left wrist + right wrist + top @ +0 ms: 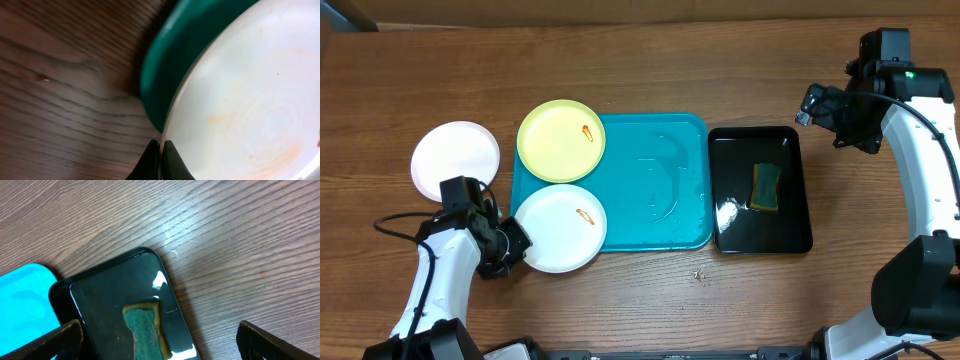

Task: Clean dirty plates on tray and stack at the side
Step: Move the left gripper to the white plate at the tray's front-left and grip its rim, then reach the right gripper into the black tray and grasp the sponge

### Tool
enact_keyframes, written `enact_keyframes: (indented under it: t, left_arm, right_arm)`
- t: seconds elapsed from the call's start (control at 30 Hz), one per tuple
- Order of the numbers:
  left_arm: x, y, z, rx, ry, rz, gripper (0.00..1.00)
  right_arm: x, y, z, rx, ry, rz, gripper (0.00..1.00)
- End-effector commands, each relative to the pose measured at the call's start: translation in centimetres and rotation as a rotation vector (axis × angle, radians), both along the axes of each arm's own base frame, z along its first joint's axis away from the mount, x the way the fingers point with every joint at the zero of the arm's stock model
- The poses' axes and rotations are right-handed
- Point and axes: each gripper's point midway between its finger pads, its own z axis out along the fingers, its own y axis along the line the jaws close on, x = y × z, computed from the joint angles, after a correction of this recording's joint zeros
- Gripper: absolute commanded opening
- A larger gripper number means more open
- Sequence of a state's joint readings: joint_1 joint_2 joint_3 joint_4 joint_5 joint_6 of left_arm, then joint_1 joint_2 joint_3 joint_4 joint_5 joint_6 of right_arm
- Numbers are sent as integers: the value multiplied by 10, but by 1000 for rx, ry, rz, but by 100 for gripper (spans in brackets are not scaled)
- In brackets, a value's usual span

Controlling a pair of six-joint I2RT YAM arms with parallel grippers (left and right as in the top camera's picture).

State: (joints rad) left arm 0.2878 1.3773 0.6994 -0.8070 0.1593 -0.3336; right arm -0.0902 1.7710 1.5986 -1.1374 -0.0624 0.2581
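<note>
A white plate with an orange smear lies on the front left of the turquoise tray and overhangs its edge. A pale yellow plate with an orange smear lies on the tray's back left. A second white plate rests on the table left of the tray. My left gripper is shut at the rim of the front white plate, its fingertips pinched where the rim meets the tray. My right gripper is open and empty, above the table past the black tray; its fingers are spread wide.
A narrow black tray stands right of the turquoise tray and holds a green-and-yellow sponge. The right wrist view shows the sponge, the black tray and a corner of the turquoise tray. The table is wood.
</note>
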Motion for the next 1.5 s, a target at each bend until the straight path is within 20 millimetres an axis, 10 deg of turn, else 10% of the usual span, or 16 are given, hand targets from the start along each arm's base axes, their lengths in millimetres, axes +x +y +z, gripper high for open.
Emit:
enact_keyframes:
  t: [0.0,0.63,1.1,1.47]
  left_arm:
    - [0,-22,-1,-72,-17,-101,4]
    - [65,-137,21,-87,-349,-487,4]
    - [101,-142,37,8,-505,-441,4]
    - [100,-138,3,26,-409,-411,5]
  right_arm:
    - [3,0,8,-6,-26,-3,100]
    - [3,0,8,-6,-25,-3,100]
    - [3,0,8,-6,-26,-3,100]
    - [3,0,8,-6,-26,-3,100]
